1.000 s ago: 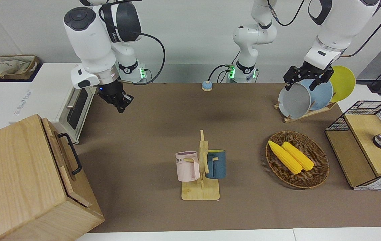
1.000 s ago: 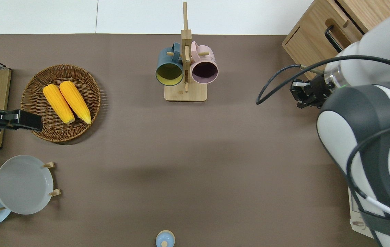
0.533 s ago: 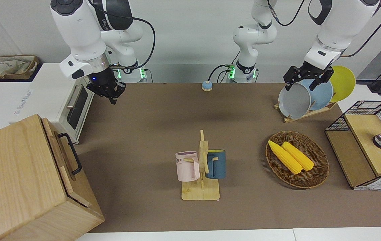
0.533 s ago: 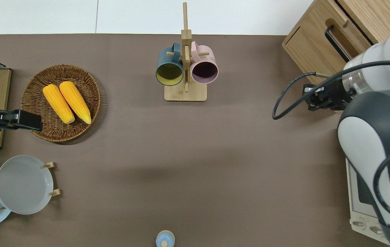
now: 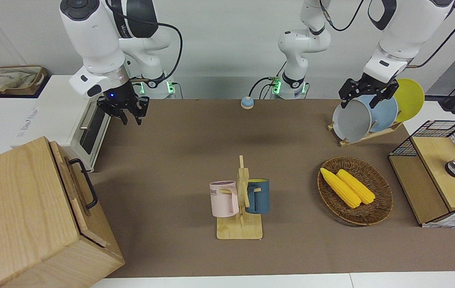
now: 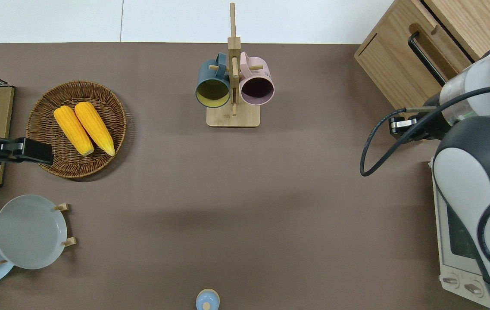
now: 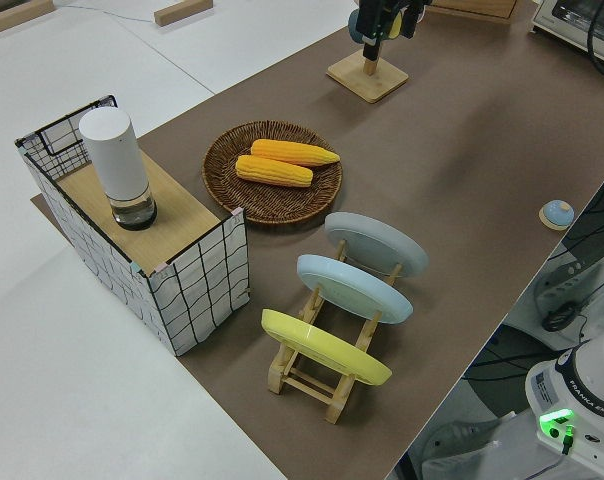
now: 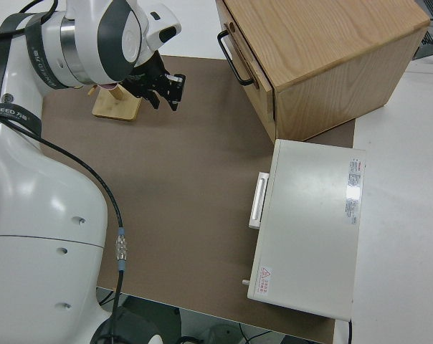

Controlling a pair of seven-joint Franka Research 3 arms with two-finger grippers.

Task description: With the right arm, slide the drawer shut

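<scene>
The drawer [image 5: 72, 181] is the light-wood front panel with a black loop handle [image 5: 87, 187] on the big cabinet [image 5: 15, 216] at the right arm's end of the table. In the right side view the drawer [image 8: 246, 61] stands a little out from the cabinet, with a thin dark gap. My right gripper [image 5: 130, 118] hangs open and holds nothing. In the overhead view the right gripper [image 6: 401, 126] is over the brown mat beside the cabinet's corner nearest the robots, apart from the handle [image 6: 426, 57]. The left arm is parked.
A white toaster oven [image 5: 88, 127] stands nearer to the robots than the cabinet. A mug rack [image 5: 240, 200] is mid-table. Toward the left arm's end are a corn basket [image 5: 379, 208], a plate rack [image 5: 365, 116] and a wire shelf box [image 5: 437, 172].
My right gripper shifted a little, staying close to the toaster oven and the cabinet corner, and turned a little with its fingers still downward. The drawer and the left arm stayed still.
</scene>
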